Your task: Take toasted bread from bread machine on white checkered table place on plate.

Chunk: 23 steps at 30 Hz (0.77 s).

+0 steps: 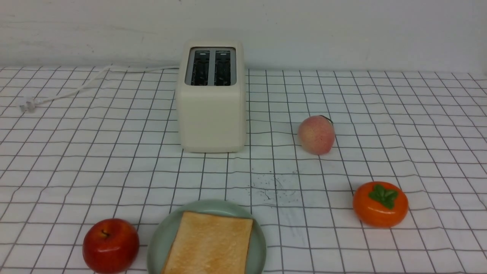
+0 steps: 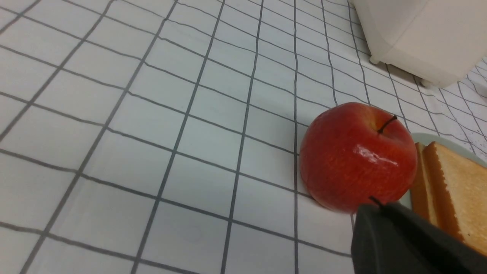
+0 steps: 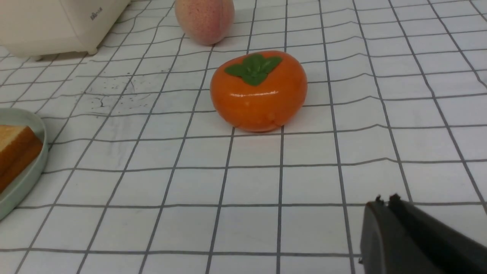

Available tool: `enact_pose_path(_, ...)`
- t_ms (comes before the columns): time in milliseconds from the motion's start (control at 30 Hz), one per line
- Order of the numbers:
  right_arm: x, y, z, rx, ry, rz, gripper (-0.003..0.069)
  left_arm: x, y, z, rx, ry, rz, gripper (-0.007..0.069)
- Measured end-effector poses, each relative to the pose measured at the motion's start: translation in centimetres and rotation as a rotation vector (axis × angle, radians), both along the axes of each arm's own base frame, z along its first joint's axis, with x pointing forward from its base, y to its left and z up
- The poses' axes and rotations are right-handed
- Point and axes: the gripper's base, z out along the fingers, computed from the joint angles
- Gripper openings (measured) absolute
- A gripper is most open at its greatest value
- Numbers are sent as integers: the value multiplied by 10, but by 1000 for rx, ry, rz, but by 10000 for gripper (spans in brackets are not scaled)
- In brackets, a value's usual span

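Observation:
The cream-white bread machine [image 1: 211,102] stands at the back centre of the white checkered table [image 1: 399,125], and both its dark slots look empty. Toasted bread [image 1: 210,243] lies flat on the mint-green plate [image 1: 161,239] at the front edge. The left wrist view shows two slices stacked there [image 2: 456,182]. Neither arm shows in the front view. My left gripper [image 2: 376,207] is shut and holds nothing, close beside the red apple [image 2: 357,156]. My right gripper [image 3: 384,201] is shut and empty, low over bare cloth, nearer than the persimmon [image 3: 258,89].
A red apple [image 1: 110,245] sits just left of the plate. A peach [image 1: 316,134] lies right of the toaster and an orange persimmon [image 1: 380,204] lies at the front right. The white power cord [image 1: 61,95] trails to the back left. Dark crumbs [image 1: 274,188] speckle the cloth.

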Motion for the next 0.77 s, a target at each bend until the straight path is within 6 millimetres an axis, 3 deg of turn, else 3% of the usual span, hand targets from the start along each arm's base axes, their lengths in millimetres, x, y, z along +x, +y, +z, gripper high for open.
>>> enact_pose_path(767,0,0,0,0,0,0,31,0,1,0,22,-6,4,-8)
